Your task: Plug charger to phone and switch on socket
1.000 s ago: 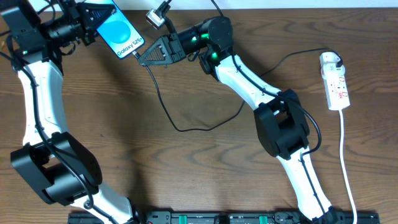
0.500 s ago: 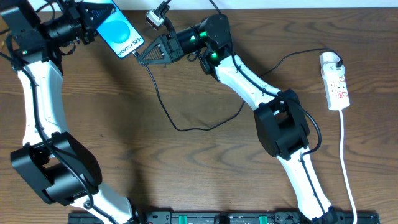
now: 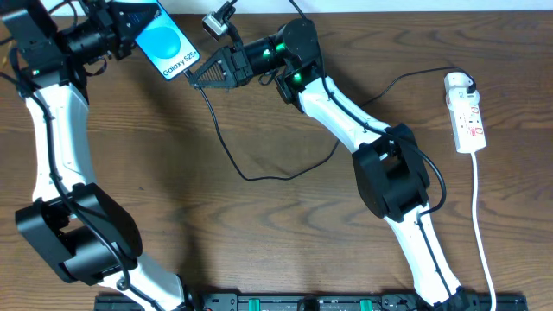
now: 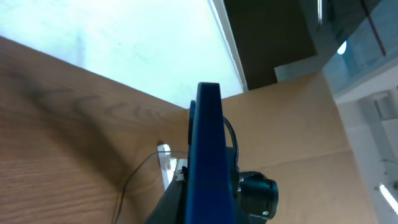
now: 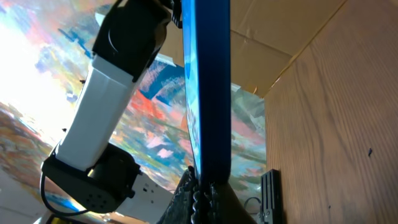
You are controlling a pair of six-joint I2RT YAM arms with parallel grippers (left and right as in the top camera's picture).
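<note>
Overhead, L hand [image 3: 134,26] clamped on phone [image 3: 170,45], R hand [image 3: 199,80] pinching charger [image 3: 249,179], plug tip hidden.

White arm links [image 3: 52,147], black joint housings [image 3: 393,177], green indicator lights [image 3: 278,54]

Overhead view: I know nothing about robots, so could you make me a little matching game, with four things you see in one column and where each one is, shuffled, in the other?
Things:
1. bright blue slim phone
2. thin black charger cable
3. narrow white power strip
4. right gripper

Places:
A. lying at the table's right side
B. shut on the cable, right at the phone's lower edge
C. held up at top left by the left gripper
D. looping over the middle of the brown wooden table

Pairs: 1-C, 2-D, 3-A, 4-B
</note>
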